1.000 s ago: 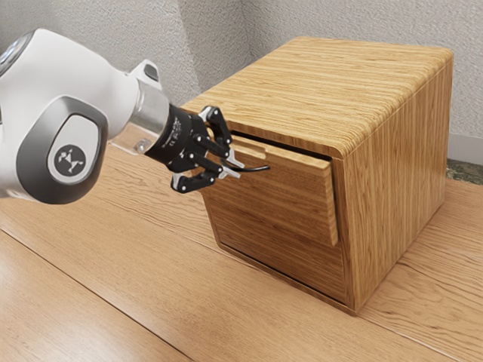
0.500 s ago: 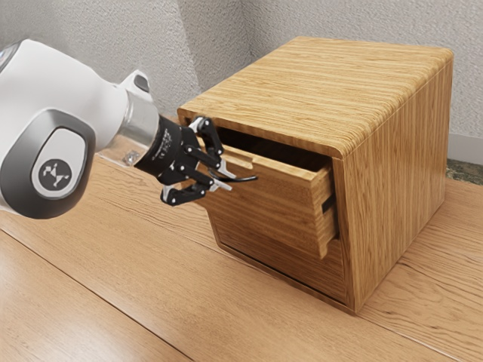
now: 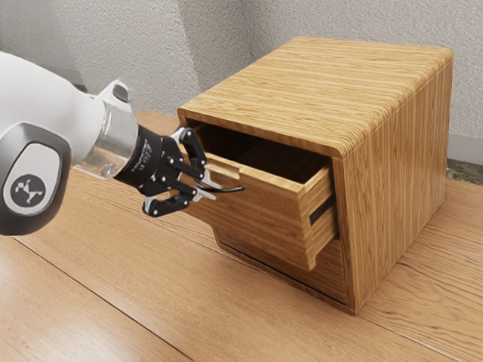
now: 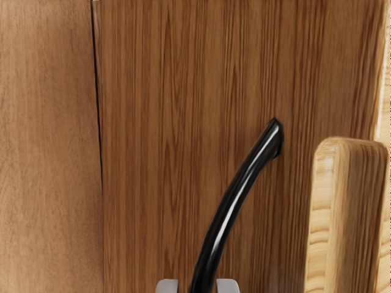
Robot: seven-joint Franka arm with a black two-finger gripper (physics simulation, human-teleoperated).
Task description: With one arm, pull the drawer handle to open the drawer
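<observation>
Our gripper (image 3: 198, 188) is clamped on the black drawer handle (image 3: 230, 189). In the wrist view two pale finger pads (image 4: 166, 285) sit either side of the bowed bar (image 4: 235, 207), which rises off the drawer front (image 4: 183, 122). The grip is at the handle's end nearest the exterior view's left, not its middle. The drawer (image 3: 264, 215) stands partly out of the wooden cabinet (image 3: 339, 83), with a dark gap open above its top edge and its side panel (image 3: 321, 213) exposed. We judge the pull is in hand, with the drawer perhaps halfway out and travel left. The next move calls for a straight draw along the drawer's own run, toward the exterior view's lower left, with the clamp firm because the bar is thin and glossy and may slip. An off-centre hold could skew the drawer. Its side runs close to the cabinet wall and its top close under the cabinet's lip, so any sideways drift may bind there. The wooden table (image 3: 113, 302) in front lies bare, giving the arm (image 3: 45, 151) room to back away. The grey wall (image 3: 136, 45) behind is well apart.
</observation>
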